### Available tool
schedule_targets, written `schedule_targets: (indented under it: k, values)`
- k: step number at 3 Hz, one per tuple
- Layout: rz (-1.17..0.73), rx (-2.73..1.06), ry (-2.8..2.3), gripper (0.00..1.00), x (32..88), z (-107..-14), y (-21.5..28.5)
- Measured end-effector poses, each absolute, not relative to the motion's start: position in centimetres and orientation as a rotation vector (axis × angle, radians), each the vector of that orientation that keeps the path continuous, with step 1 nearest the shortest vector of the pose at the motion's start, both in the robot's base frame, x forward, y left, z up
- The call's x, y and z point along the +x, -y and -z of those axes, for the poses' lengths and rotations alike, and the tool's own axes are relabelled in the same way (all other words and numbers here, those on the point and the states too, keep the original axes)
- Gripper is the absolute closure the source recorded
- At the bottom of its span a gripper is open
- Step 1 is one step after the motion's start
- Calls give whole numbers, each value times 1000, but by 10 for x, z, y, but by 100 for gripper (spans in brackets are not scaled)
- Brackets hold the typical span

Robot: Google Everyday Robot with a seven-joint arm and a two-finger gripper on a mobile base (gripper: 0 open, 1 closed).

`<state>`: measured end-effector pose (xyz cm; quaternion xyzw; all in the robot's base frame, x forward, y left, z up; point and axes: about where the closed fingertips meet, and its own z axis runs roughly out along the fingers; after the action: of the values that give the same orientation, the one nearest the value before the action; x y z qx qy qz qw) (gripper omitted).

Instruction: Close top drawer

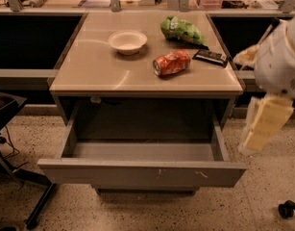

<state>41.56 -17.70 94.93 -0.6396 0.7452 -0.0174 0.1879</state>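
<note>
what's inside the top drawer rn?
The top drawer is pulled out; its visible grey floor holds nothing. The back part lies under the desk top, in shadow, so unseen. The gripper hangs right of the drawer, outside it.

I see the top drawer standing out in front of the counter, below its front edge. On the counter, the bowl sits left of centre. The can lies on its side to the bowl's right and nearer me, with the bag behind it and a flat packet just to its right. My gripper hangs right of the drawer, apart from it. A chair stands at the left.
</note>
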Motion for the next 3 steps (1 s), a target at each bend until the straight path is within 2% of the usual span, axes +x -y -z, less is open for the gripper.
schedule_targets:
  k: [2,3]
  values:
    - [-328,-1767,-1880,0,370,-833,72]
    - [-548,-1719,-1917,0,351,-736,36]
